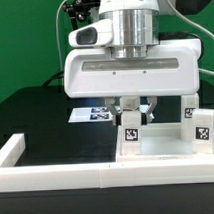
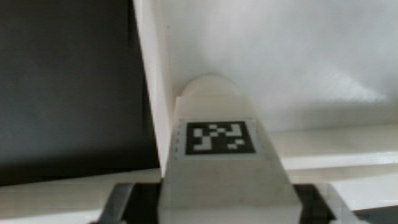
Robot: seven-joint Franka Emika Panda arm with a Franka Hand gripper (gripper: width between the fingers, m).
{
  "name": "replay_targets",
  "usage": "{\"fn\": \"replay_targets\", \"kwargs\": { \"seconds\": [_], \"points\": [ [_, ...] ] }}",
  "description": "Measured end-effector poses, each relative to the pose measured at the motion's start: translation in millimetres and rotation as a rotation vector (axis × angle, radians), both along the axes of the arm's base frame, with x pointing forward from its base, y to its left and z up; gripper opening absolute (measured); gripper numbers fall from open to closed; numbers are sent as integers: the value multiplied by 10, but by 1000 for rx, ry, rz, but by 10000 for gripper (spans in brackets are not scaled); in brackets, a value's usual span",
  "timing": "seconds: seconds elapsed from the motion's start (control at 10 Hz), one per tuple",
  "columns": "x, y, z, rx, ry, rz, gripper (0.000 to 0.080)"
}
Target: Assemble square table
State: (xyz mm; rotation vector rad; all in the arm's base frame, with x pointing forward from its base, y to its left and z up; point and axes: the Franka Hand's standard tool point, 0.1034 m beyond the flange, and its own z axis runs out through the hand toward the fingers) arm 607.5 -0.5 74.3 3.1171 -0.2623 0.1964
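Nearest is the white rail [image 1: 97, 177], and just behind it sits the square table slab [image 1: 161, 146], partly hidden by the arm. I count four legs. One leg [image 1: 128, 135] stands upright at the slab's near side, right between the fingers of the claw [image 1: 131, 112], and they're squeezing it. Two other legs [image 1: 203, 133] [image 1: 191, 113] are at the slab's end on the exterior view's right. Each leg has black-white tags. Beyond the slab, the marker board [image 1: 92, 114] is half covered on the black counter [image 1: 45, 117].
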Motion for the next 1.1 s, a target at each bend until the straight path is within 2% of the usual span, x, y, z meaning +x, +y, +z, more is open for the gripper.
{"fn": "replay_targets", "kwargs": {
  "seconds": [0.4,0.7,0.9,1.0,1.1],
  "points": [
    [-26,-55,-5,39,-5,-387,298],
    [-75,-107,-8,48,-10,-634,315],
    [-98,-122,-8,44,-12,-685,324],
    [-105,-126,-10,44,-11,-699,377],
    [-104,-123,-11,44,-12,-693,377]
  ]
}}
